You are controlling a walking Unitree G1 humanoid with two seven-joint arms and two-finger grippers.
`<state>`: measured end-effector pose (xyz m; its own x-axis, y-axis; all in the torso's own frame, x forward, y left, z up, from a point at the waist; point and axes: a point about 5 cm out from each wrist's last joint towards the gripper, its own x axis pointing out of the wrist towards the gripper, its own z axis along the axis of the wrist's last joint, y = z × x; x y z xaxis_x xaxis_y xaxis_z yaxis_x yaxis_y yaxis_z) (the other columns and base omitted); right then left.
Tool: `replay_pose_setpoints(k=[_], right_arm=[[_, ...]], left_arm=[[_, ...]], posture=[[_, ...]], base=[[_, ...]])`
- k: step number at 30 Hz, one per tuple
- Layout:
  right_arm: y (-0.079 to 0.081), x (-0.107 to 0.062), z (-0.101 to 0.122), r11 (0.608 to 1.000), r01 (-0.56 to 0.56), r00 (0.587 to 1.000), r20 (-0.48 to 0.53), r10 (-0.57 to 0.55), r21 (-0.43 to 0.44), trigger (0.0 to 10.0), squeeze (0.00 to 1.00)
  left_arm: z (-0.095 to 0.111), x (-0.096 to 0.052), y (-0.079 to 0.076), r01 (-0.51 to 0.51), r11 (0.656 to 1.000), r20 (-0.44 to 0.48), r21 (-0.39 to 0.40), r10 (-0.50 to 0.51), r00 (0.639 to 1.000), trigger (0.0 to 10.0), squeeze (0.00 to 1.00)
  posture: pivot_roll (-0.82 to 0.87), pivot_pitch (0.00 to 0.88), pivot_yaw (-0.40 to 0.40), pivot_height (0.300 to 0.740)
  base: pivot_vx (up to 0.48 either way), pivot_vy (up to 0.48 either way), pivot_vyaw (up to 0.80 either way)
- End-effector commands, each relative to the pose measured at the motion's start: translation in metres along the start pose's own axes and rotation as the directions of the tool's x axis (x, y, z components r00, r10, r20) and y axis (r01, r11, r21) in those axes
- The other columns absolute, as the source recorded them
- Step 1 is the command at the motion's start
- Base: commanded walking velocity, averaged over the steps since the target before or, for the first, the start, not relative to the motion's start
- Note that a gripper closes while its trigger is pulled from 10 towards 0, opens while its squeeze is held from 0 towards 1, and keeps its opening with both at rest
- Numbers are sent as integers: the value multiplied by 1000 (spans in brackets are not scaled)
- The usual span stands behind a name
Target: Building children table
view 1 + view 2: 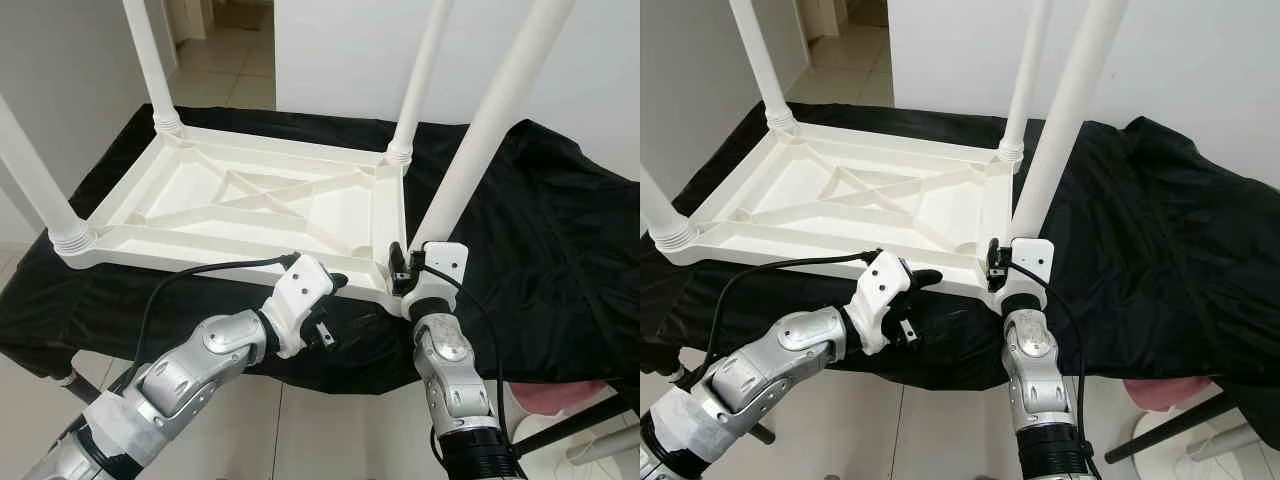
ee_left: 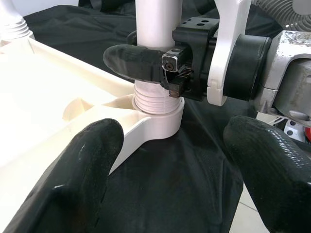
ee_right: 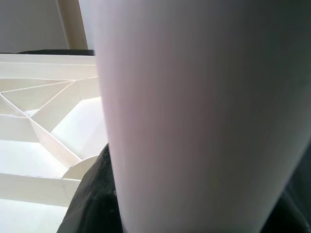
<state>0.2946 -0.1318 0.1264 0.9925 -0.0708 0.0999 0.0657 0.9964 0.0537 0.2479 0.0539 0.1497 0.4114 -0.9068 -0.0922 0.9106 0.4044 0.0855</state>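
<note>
- White plastic, the child's table top (image 1: 250, 200) is lying upside down on the black cloth (image 1: 540, 230) that is covering the worktop, ribbed underside facing up so the corner sockets are open to receive legs.
- Three legs are already standing in their sockets: one at the far left corner (image 1: 150, 60), one at the far right corner (image 1: 420, 70), and one at the near left corner (image 1: 35, 180).
- Fourth leg (image 1: 490, 130) is rising from the near right corner socket (image 2: 158, 114), close to the worktop's near edge; it is leaning away from the far right leg rather than running parallel with it, so it is probably not fully seated yet.
- Right claw (image 2: 160, 65) is gripping this leg just above its threaded end, one black finger wrapping around the tube, likely to steady and turn it into the socket.
- Left claw (image 2: 175, 170) is hovering beside the same corner, its two fingers spread wide and holding nothing, pointing at the socket; it is seemingly placed to brace the table frame or to take over the leg.
- Black cloth is hanging over the worktop's edges, presumably cushioning the plastic surface while the table is being assembled.
</note>
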Motion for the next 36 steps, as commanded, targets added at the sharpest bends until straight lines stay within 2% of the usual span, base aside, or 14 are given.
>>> replay_pose_setpoints(k=[1, 7, 8, 13, 19, 20, 21, 23, 24, 26, 27, 30, 35, 36], right_arm=[[-3, -2, 0, 999, 50, 999, -7, -50, 13, 10000, 0], [-4, -4, 4, 1000, 27, 1000, 11, -27, 2, 10000, 0], [-4, -4, 4, 1000, 20, 1000, 14, -20, 13, 10000, 1000], [-5, -5, 9, 996, -63, 997, 43, 61, 56, 10000, 1000], [-18, -3, 14, 976, -212, 976, 60, 209, 53, 10000, 1000], [-23, -2, 16, 952, -303, 952, 56, 301, 37, 10000, 0], [-29, -2, 17, 890, -455, 890, 28, 455, -10, 10000, 0], [-30, -2, 17, 863, -505, 863, 9, 505, -19, 10000, 0], [-30, -2, 17, 863, -505, 863, 9, 505, -19, 10000, 0], [-33, 0, 16, 817, -576, 817, -18, 576, -30, 10000, 0], [-33, 0, 16, 817, -576, 817, -18, 576, -30, 10000, 0], [-35, 6, 11, 767, -640, 768, -63, 638, -34, 10000, 0], [-31, 10, 4, 734, -679, 733, -91, 674, -30, 9804, 0], [-30, 12, 1, 731, -682, 729, -101, 677, -27, 1333, 0]], left_arm=[[-1, -1, -12, 224, 975, -7, -2, -224, 975, 10000, 0], [-1, -2, -10, 219, 976, -12, 0, -219, 976, 10000, 0], [-1, -2, -9, 217, 976, -11, 1, -217, 976, 10000, 0], [0, -3, -10, 215, 977, -10, 2, -215, 976, 10000, 0], [-3, -4, -11, 218, 976, -18, -4, -218, 976, 10000, 0], [-4, -4, -11, 224, 975, -22, -6, -224, 974, 10000, 0], [-4, -4, -12, 232, 973, -25, -5, -232, 972, 10000, 0], [-4, -4, -11, 234, 972, -26, -3, -234, 972, 10000, 0], [-4, -4, -11, 234, 972, -26, -3, -234, 972, 10000, 0], [-3, -3, -10, 234, 972, -25, 1, -234, 972, 10000, 0], [-3, -3, -10, 234, 972, -25, 1, -234, 972, 10000, 0], [-2, -2, -10, 235, 972, -21, 4, -235, 972, 10000, 0], [-2, -2, -10, 237, 972, -21, 5, -237, 971, 10000, 0], [-2, -2, -10, 235, 972, -22, 6, -235, 972, 10000, 0]], posture=[[-35, 0, -36, 740], [-33, 0, -35, 740], [-32, 0, -36, 740], [-30, 0, -36, 740], [-36, 0, -26, 740], [-38, 0, -23, 740], [-42, 0, -20, 740], [-42, 0, -20, 740], [-42, 0, -20, 740], [-46, 0, -18, 740], [-46, 0, -18, 740], [-45, 0, -18, 740], [-35, 0, -20, 740], [-30, 0, -22, 740]], base=[[0, 0, 0], [0, 0, 0], [0, 0, 0], [0, 0, 0], [0, 0, 0], [0, 0, 0], [0, 0, 0], [0, 0, 0], [0, 0, 0], [0, 0, 0], [0, 0, 0], [0, 0, 0], [0, 0, 0], [0, 0, 0]])
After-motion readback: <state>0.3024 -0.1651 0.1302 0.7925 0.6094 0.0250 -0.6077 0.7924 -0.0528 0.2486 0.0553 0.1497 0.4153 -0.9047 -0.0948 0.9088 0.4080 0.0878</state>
